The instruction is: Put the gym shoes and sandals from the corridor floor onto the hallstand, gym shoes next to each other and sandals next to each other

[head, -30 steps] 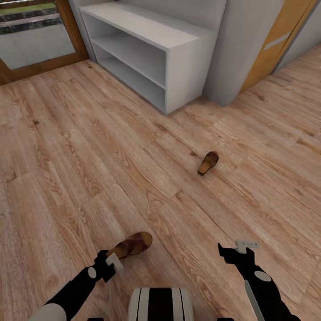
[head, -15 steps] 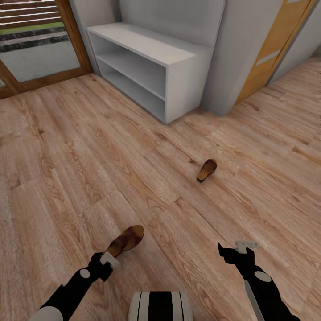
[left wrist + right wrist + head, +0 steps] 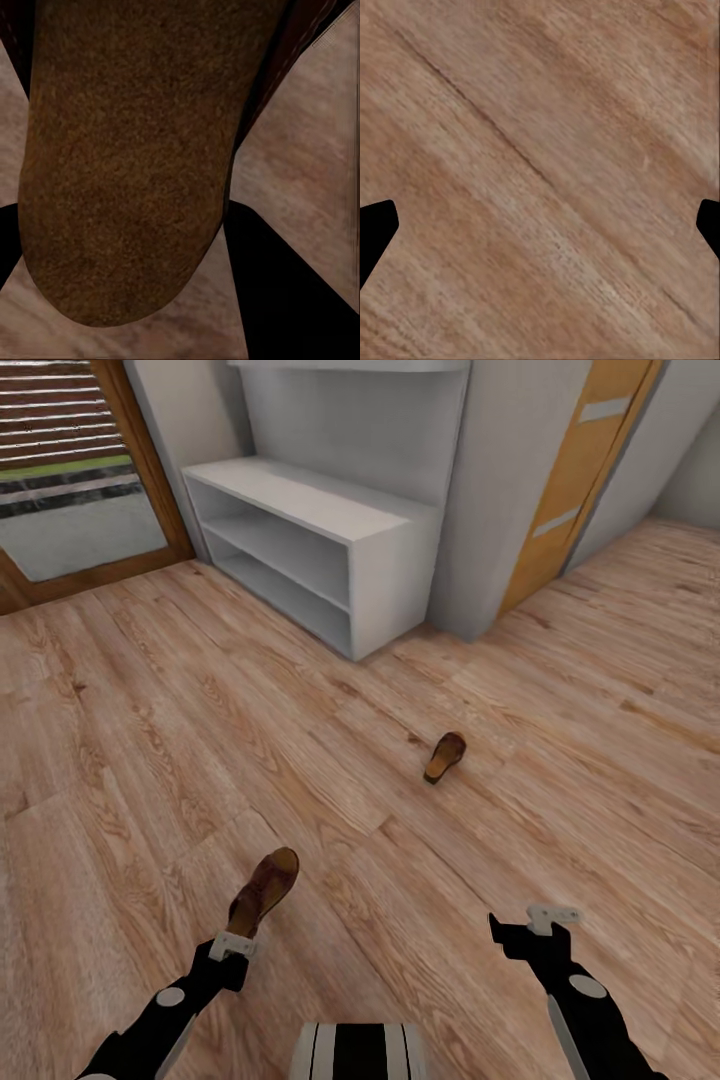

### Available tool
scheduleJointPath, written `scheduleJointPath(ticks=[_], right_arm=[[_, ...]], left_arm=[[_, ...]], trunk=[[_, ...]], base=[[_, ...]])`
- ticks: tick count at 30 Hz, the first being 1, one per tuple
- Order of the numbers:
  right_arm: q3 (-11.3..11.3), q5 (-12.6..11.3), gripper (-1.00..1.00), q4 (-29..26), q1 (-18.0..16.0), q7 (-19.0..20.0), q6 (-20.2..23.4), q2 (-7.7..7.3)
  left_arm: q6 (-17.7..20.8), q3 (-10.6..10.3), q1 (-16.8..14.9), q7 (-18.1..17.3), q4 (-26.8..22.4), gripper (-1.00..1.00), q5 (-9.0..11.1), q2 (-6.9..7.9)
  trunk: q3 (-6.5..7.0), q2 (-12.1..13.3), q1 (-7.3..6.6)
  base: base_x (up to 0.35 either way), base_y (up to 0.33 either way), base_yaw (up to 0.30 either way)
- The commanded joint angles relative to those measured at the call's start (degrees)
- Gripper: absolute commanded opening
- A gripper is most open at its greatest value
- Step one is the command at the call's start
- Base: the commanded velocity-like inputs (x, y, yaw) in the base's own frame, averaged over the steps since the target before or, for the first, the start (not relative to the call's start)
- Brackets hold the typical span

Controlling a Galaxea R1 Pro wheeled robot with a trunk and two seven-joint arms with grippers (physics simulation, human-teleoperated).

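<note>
My left gripper [image 3: 236, 944] is shut on the heel end of one dark brown sandal [image 3: 266, 886], which points away from me above the corridor floor [image 3: 150, 760]. Up close in the left wrist view, the sandal [image 3: 127, 150] shows its brown sole between the dark fingers. The other sandal [image 3: 445, 756] lies on the planks further ahead to the right, apart from both grippers. My right gripper [image 3: 527, 925] hangs open over bare floor [image 3: 540, 180]. The pale grey hallstand [image 3: 390, 575] stands at the back against the wall. The gym shoes are out of view.
A glass door with a wooden frame [image 3: 150, 470] is at the back left. An orange-brown door [image 3: 570, 480] sits at the back right beside a grey wall corner [image 3: 490, 510]. My own base [image 3: 360, 1050] shows at the bottom edge.
The head view has shifted, so the rack and far sandal sit further off. The sandal in my left gripper has swung from lying sideways to pointing away. The right gripper is unchanged.
</note>
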Motion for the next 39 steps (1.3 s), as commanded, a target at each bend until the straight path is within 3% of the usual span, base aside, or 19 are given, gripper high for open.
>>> scheduleJointPath(ticks=[1, 4, 7, 9, 11, 15, 18, 21, 27, 39], right_arm=[[0.01, 0.58, 1.0, 0.0, -0.01, 0.01, -0.08, -0.01], [0.01, 3.07, 1.0, 0.7, 0.04, -0.03, -2.63, -0.02], [-0.15, 6.11, 1.0, 3.16, 0.6, -0.2, -8.75, 0.04], [-0.53, 6.71, 1.0, 4.56, 0.99, -0.25, -11.41, 0.05], [-2.32, 7.46, 1.0, 9.27, 2.52, -0.27, -18.31, 0.12], [-3.49, 7.5, 1.0, 18.38, 3.81, -0.29, -27.45, 0.22], [-3.79, 7.49, 1.0, 24.48, 4.01, -0.33, -34.43, 0.15], [-4.23, 7.45, 1.0, 32.56, 4.12, -0.35, -42.42, 0.14], [-4.37, 7.42, 1.0, 37.54, 4.15, -0.34, -46.61, 0.39], [-4.33, 7.43, 1.0, 38.42, 4.16, -0.34, -47.06, 0.65]], left_arm=[[-0.8, 0.2, 0.34, -0.02, 0.09, -1.0, -0.15, 0.04], [-4.21, 0.92, 2.07, 0.54, 0.74, -1.0, 1.26, 0.16], [-8.59, 2.92, 4.48, 1.98, 1.57, -1.0, 2.07, 0.21], [-9.58, 3.87, 5.2, 2.67, 1.75, -1.0, 2.24, 0.2], [-10.85, 6.26, 6.7, 3.76, 1.97, -1.0, 2.66, 0.18], [-12.44, 13.04, 10.12, 4.08, 1.46, -1.0, 5.12, 0.18], [-13.15, 16.05, 11.65, 3.82, 1.25, -1.0, 5.76, 0.11], [-14.89, 17.24, 13.05, 3.96, 1.65, -1.0, 5.71, 0.02], [-17.42, 17.52, 13.65, 4.11, 2.08, -1.0, 5.53, -0.27], [-17.95, 17.7, 13.78, 4.2, 2.86, -1.0, 5.6, -0.36]], trunk=[[0.27, 0.0, -0.03], [1.14, 0.04, -0.11], [2.02, 0.08, -0.19], [2.6, 0.11, -0.24], [3.19, 0.14, -0.29], [4.36, 0.19, -0.39], [5.12, 1.39, -1.05], [5.88, 2.6, -1.71], [7.4, 5.0, -3.03], [10.46, 9.82, -5.66]], base=[[0.0, 0.0, -0.212], [0.0, 0.0, -0.212], [0.0, 0.0, -0.212], [0.0, 0.0, -0.211], [0.0, 0.0, -0.208], [0.0, 0.0, -0.202], [0.0, 0.0, -0.198], [0.0, 0.0, -0.194], [0.0, 0.0, -0.186], [0.0, 0.0, -0.169]])
